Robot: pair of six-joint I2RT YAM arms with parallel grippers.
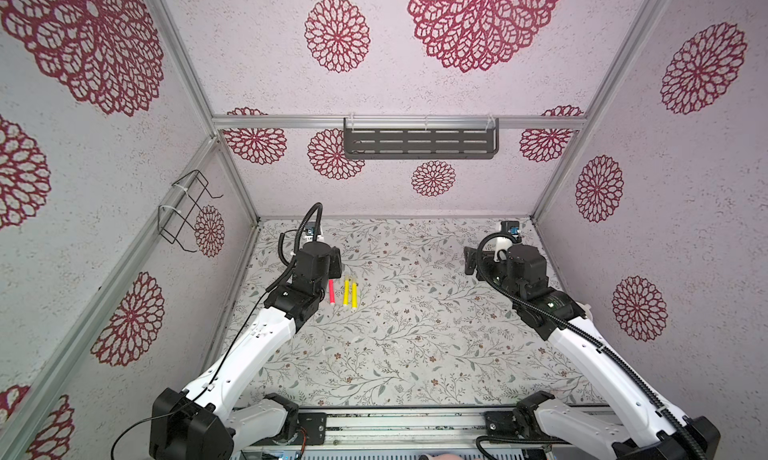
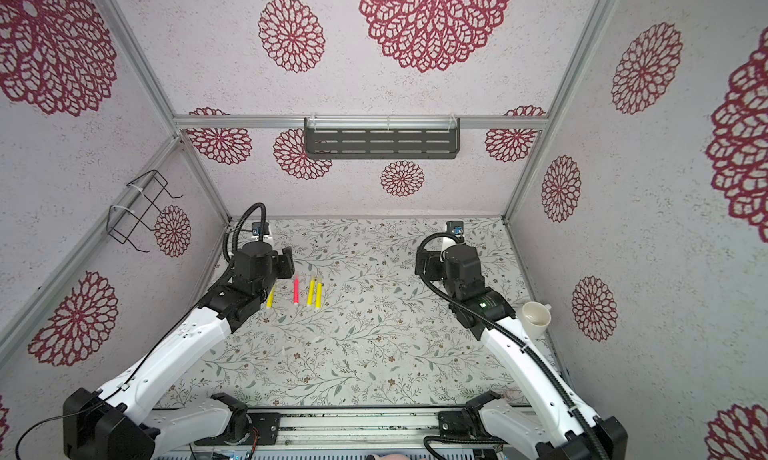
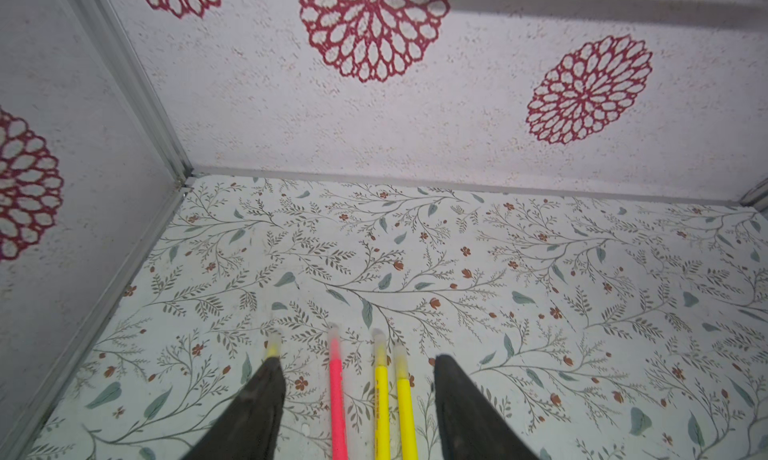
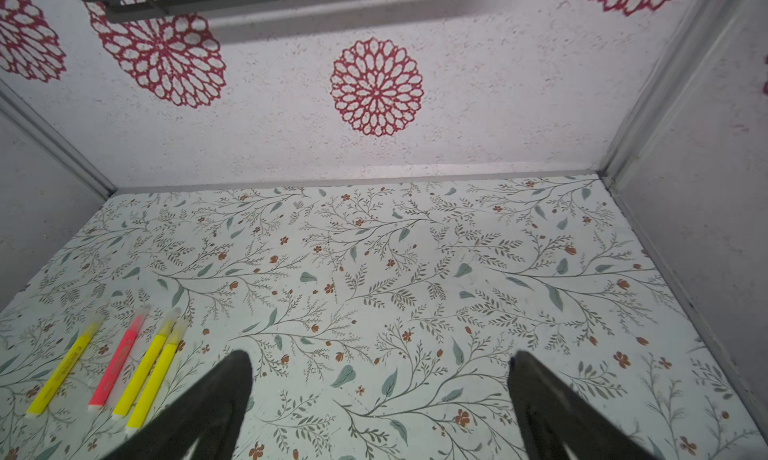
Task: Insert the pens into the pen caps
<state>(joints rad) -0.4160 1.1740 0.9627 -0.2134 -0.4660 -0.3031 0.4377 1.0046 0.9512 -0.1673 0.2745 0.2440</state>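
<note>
Floral table (image 1: 415,346) inside medallion-papered walls (image 1: 249,51); four pens (image 2: 310,292) lie far left; left gripper (image 3: 357,359) and right gripper (image 4: 380,354) both gape, empty.

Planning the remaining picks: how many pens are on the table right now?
4, in a row left of centre: a lone yellow pen farthest left, the pink pen, then two yellow pens side by side. None looks hidden.
</note>
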